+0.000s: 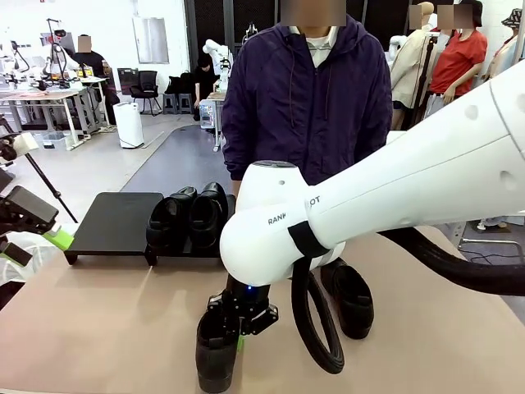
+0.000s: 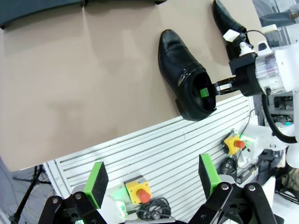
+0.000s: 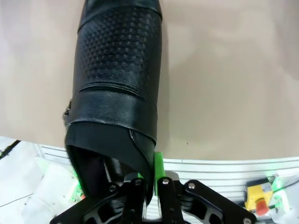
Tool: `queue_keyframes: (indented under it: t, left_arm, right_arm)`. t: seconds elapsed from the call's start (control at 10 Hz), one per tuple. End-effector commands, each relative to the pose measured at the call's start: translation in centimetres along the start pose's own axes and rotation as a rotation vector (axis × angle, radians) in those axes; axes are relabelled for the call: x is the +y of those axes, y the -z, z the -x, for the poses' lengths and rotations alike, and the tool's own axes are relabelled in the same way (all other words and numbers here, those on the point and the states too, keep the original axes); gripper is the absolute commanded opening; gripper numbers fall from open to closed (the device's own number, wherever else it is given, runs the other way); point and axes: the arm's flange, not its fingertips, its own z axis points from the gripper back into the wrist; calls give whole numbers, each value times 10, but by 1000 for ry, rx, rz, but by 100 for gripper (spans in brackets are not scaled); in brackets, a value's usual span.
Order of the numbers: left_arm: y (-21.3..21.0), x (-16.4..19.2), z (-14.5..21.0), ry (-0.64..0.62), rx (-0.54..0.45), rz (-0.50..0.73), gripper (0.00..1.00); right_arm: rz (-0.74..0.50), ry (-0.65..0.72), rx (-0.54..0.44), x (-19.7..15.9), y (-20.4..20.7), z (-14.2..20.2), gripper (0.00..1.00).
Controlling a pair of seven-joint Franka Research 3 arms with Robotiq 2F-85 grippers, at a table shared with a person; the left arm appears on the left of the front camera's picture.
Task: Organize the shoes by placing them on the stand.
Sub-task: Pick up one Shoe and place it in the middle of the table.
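Observation:
Two glossy black shoes point(image 1: 172, 220) point(image 1: 209, 215) stand side by side on the right half of the low black stand point(image 1: 115, 222). A third shoe point(image 1: 353, 300) lies on the tan table right of centre, also seen as the shoe point(image 2: 229, 18) at the top of the left wrist view. At the table's near edge lies another shoe point(image 1: 217, 351) point(image 2: 184, 86) point(image 3: 117, 84). My right gripper point(image 1: 244, 318) point(image 2: 212, 88) point(image 3: 156, 175) is shut on its heel-side rim, one green pad inside the opening. My left gripper point(image 1: 25, 238) point(image 2: 152, 179) hangs open beyond the table's left side.
A person in a dark purple jacket stands at the far side, behind my right arm. My right arm's thick black cable point(image 1: 316, 328) loops low over the table point(image 1: 123, 328). Yellow boxes with red buttons point(image 2: 138, 191) point(image 2: 235, 142) sit below the near edge. The stand's left half is bare.

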Motion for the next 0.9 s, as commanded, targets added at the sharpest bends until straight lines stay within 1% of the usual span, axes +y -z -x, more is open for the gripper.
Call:
queue_keyframes:
  t: [0.0,0.1,0.4,0.5,0.6,0.7,0.8]
  left_arm:
    - [-2,2,1,-9,4,2,100]
    - [-2,2,1,-9,4,2,100]
    - [-2,2,1,-9,4,2,100]
    - [-2,2,1,-9,4,2,100]
    - [-2,2,1,-9,4,2,100]
    - [-2,2,1,-9,4,2,100]
    - [-2,2,1,-9,4,2,100]
  right_arm:
    - [17,21,2,13,4,-8,70]
    - [19,22,13,13,4,-8,100]
    - [22,24,28,5,-4,-8,100]
    - [16,-1,56,0,-13,-5,100]
    - [19,-32,79,-9,-31,0,100]
    - [19,-75,121,-23,-59,3,100]
    - [-16,-99,149,-45,-89,2,100]
